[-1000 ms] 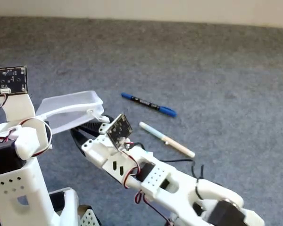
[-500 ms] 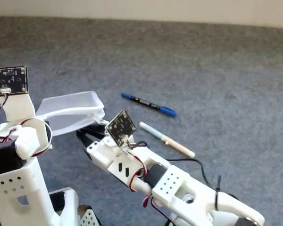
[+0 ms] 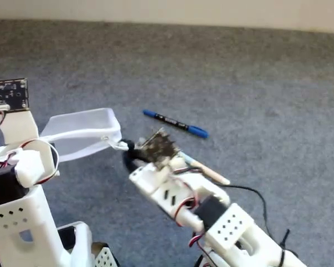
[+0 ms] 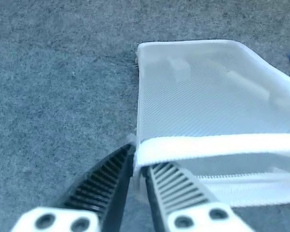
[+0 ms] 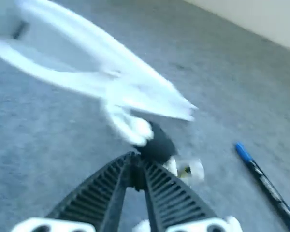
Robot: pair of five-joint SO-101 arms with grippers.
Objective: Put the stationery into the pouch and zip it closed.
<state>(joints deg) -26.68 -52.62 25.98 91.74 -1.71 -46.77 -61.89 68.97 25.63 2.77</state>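
Note:
A white mesh pouch (image 3: 83, 130) hangs tilted above the carpet, and my left gripper (image 4: 135, 162) is shut on the corner of its zipper band (image 4: 208, 145). At the pouch's other end my right gripper (image 5: 135, 166) is shut at the black zipper pull (image 5: 154, 145) with its white cord; from above, the right gripper (image 3: 131, 156) sits just off the pouch's right tip. A blue pen (image 3: 175, 123) lies on the carpet to the right of the pouch. A pastel pen (image 3: 209, 172) lies nearer, partly hidden by my right arm.
Grey carpet (image 3: 267, 83) covers the whole surface, with open room behind and to the right of the pens. The left arm's white base (image 3: 22, 222) fills the near left corner. The blue pen (image 5: 266, 183) lies beyond the right fingertips.
My right arm has swung to the right and its gripper has come out from under the pouch to the zipper end. The left arm and pouch have barely moved.

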